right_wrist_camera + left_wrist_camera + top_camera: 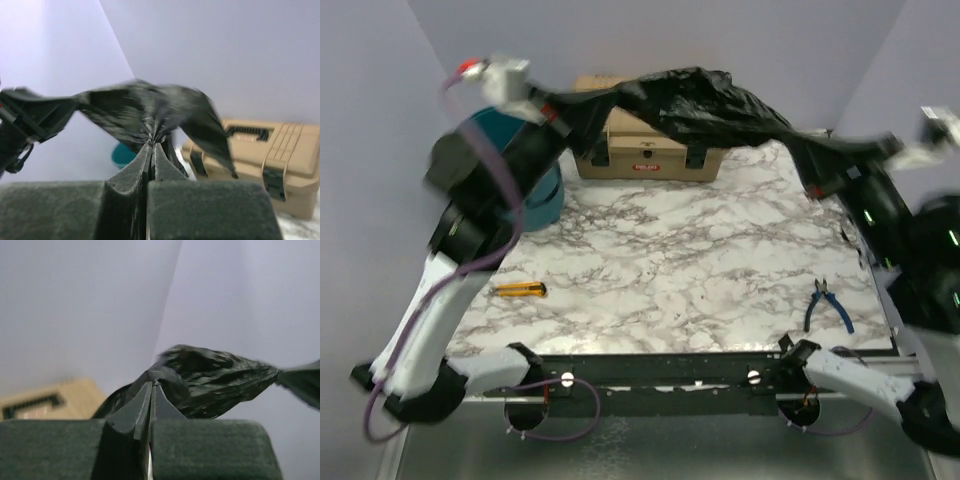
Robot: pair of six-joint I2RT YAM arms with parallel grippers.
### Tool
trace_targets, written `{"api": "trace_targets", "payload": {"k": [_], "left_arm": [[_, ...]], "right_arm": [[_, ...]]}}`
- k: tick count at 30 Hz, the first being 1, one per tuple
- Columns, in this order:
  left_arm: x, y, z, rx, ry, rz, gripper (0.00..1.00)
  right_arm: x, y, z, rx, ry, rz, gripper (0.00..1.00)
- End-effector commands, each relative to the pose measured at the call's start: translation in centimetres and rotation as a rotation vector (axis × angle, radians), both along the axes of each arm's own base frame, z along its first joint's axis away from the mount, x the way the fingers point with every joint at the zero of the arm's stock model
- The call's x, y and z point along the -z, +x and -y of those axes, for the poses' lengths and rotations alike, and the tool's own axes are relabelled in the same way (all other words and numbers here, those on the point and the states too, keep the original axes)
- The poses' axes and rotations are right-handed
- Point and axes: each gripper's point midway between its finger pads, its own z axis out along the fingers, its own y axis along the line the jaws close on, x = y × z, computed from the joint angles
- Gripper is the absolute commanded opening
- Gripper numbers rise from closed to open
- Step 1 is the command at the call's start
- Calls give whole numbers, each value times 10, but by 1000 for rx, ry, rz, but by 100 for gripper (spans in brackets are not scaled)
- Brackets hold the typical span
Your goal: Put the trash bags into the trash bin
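Marble-patterned tabletop point(670, 260) is carrying a tan toolbox point(650, 150) at its far edge, a yellow utility knife point(520, 290) near the left side and blue-handled pliers point(825, 305) near the right. Above it, the black trash bag point(700, 100) is hanging stretched in the air between both arms. It is billowing upward in front of the toolbox, not over the teal trash bin point(545, 200), which is standing at the far left, partly hidden behind the left arm. The left gripper point(555, 108) is pinching one end of the film with its jaws fully closed, and the right gripper point(817, 178) is doing the same at the other end. Caution: the film is looking taut, so spreading the arms apart is likely to tear it or pull it from one pinch, dropping that end onto the toolbox or table. The left arm is raised well above the bin, clear of it. Both arms are standing raised high, forearms angling inward toward the bag.
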Motion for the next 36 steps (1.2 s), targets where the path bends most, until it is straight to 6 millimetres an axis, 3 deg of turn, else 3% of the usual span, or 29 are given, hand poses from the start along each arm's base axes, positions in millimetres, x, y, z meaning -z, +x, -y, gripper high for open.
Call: {"api": "trace_targets", "payload": {"k": [1, 2, 3, 4, 5, 6, 7, 8, 9, 13, 14, 16, 20, 23, 25, 30, 33, 34, 36], "left_arm": [[14, -51, -45, -57, -91, 146, 0], [64, -35, -48, -117, -53, 41, 0], [131, -17, -50, -187, 24, -120, 0], [214, -2, -57, -277, 140, -329, 0], [290, 0, -71, -370, 262, -529, 0], [347, -8, -86, -434, 371, -670, 0], [382, -18, -98, -479, 436, -758, 0], [396, -25, -107, -508, 453, -798, 0], [391, -26, -106, -501, 418, -784, 0], [337, -19, -91, -412, 315, -604, 0], [333, -17, -89, -400, 338, -590, 0], [336, -20, -78, -322, 406, -586, 0], [359, -53, -31, 19, 452, -619, 0], [368, -75, -13, 152, 464, -634, 0], [366, -86, -3, 199, 471, -626, 0], [357, -107, 21, 281, 482, -607, 0], [354, -113, 29, 299, 484, -603, 0], [353, -113, 30, 294, 483, -602, 0], [350, -111, 31, 278, 481, -598, 0]], "right_arm": [[73, -18, 25, 44, -12, 41, 1], [136, -2, 30, 121, -74, -130, 1], [216, 9, 31, 181, -191, -339, 1], [309, 12, 32, 232, -374, -612, 1], [379, -2, 46, 309, -498, -872, 1], [423, -21, 64, 391, -609, -1052, 1], [443, -32, 76, 448, -663, -1132, 1], [444, -34, 83, 481, -657, -1128, 1], [429, -29, 81, 469, -598, -1063, 1], [323, -5, 46, 257, -288, -649, 3], [303, -4, 43, 230, -240, -579, 6], [287, -4, 40, 212, -207, -541, 8], [309, -3, 28, 188, -247, -653, 9], [337, -4, 13, 146, -235, -753, 12], [352, -7, -5, 76, -207, -796, 29], [365, -19, -71, -285, -177, -777, 58], [379, -20, -90, -393, -237, -801, 69], [379, -20, -96, -426, -250, -797, 80], [376, -23, -106, -499, -269, -778, 81]]}}
